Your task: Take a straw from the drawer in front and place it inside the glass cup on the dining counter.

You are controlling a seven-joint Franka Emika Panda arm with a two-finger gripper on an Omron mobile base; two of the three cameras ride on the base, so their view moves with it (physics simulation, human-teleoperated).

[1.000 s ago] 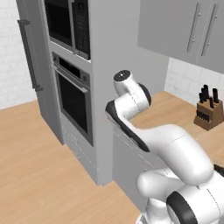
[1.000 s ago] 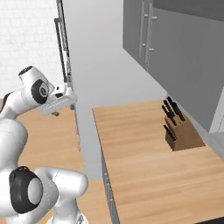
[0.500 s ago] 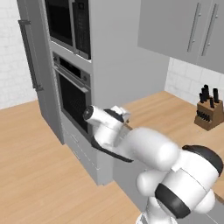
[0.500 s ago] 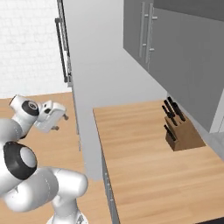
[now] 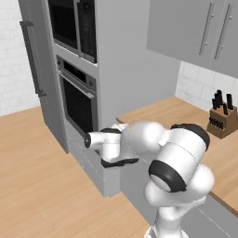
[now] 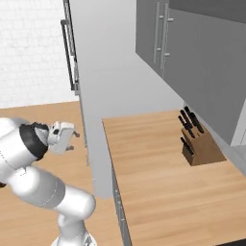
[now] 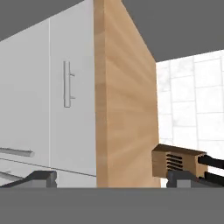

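The gripper (image 6: 72, 140) hangs low beside the tall grey oven column (image 5: 116, 69), its jaws wide apart and holding nothing. In the hand view the fingertips (image 7: 41, 178) stand far apart, rolled sideways towards the wood worktop (image 6: 158, 178). A knife block (image 6: 198, 146) sits on that worktop near its back edge, by the tiled wall. Grey cabinet drawers (image 5: 90, 165) sit shut below the oven (image 5: 76, 100); which of them is the task's drawer I cannot tell.

Knife block (image 6: 199, 144) on counter (image 6: 158, 178) right of oven tower (image 5: 76, 93), wall cabinets (image 6: 192, 53) above
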